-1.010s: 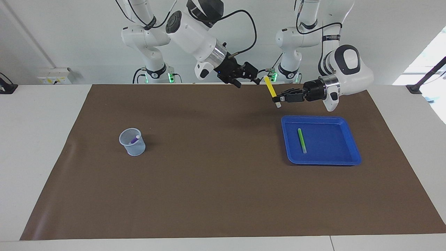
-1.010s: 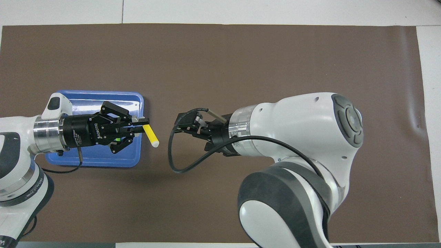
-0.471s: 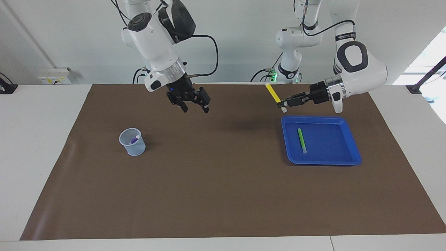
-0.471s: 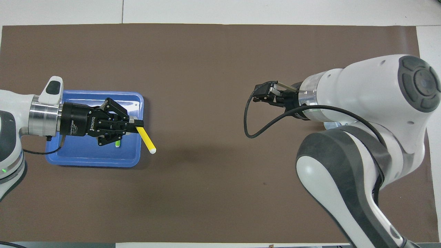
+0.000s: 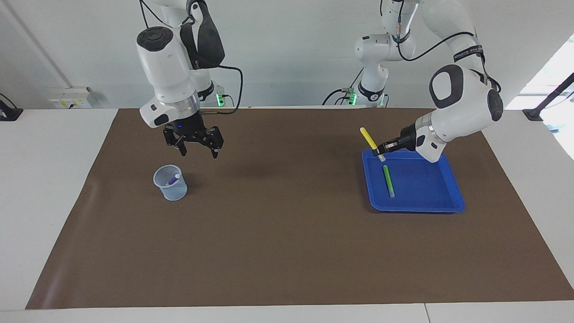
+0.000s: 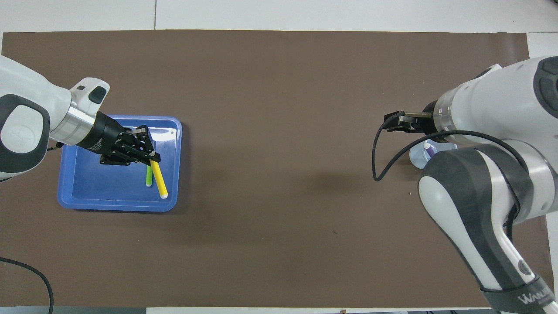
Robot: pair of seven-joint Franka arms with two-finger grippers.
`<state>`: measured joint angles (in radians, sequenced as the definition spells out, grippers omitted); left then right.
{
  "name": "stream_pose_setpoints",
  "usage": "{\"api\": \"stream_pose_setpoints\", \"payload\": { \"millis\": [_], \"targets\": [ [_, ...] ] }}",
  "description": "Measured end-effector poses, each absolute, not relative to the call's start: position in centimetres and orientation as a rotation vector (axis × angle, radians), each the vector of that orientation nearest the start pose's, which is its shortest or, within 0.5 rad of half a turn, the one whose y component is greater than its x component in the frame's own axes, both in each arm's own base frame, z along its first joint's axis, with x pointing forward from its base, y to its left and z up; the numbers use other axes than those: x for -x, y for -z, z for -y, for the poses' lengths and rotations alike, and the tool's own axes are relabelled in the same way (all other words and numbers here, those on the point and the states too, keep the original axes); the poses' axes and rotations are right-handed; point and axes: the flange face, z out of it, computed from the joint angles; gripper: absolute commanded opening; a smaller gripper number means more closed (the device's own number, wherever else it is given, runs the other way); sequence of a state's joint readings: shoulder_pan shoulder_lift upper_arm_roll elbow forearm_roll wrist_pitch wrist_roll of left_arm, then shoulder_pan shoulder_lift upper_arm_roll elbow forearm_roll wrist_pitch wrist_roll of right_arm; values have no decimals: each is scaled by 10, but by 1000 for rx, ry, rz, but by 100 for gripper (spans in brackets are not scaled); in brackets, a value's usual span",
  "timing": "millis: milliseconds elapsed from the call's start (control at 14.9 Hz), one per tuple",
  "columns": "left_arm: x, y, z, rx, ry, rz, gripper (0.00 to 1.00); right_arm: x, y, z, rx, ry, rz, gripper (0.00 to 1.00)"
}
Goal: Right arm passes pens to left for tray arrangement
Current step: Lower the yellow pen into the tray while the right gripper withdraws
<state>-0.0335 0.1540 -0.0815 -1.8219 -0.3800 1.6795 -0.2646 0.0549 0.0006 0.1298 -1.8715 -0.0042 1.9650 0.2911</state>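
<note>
Holding: the left gripper (image 5: pixel 378 151) is clamped tight on the yellow pen (image 5: pixel 370 140), gripping it near the pale lower end.
Yellow pen: tilted in the air over the blue tray (image 5: pixel 448 204), pale end down at the gripper; whether that end touches the tray cannot be told. From overhead the yellow pen (image 6: pixel 158 179) slants out of the left gripper (image 6: pixel 150 159) across the tray (image 6: pixel 74 203).
Green pen: lying flat inside the tray (image 5: pixel 388 181), running from nearer the robots to farther from them; from overhead it lies just beside the yellow pen (image 6: pixel 149 175), partly covered by the gripper.
Right gripper: jaws spread as wide as they go, holding nothing, pointing down (image 5: pixel 197 147) over the brown mat (image 5: pixel 278 233), close to the cup.
Cup: small translucent pale-blue cup (image 5: pixel 170 183) standing upright on the mat toward the right arm's end of the table.
Purple pen: leaning inside the cup (image 5: pixel 174 180), pale tip up; overhead it shows only partly (image 6: pixel 429 150) under the right arm.
Tray: resting on the mat toward the left arm's end of the table, well apart from the cup.
</note>
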Motion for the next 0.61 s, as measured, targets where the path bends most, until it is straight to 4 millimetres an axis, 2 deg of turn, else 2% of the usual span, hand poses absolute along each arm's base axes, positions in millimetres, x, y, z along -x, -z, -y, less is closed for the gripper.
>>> {"api": "stream_pose_setpoints", "payload": {
  "millis": [269,404,606],
  "targets": [
    [-580,-393,66,3141,-568,-29,0,-560,-500,-55,3167,82,20,100],
    [-596,-375,57,3055,-566,-143,0,-557,-498,-43,3188,53,32,100],
    [-619,-350,49,3008,-522,-192,0,-554,-496,-35,3222,45,36,100]
  ]
}}
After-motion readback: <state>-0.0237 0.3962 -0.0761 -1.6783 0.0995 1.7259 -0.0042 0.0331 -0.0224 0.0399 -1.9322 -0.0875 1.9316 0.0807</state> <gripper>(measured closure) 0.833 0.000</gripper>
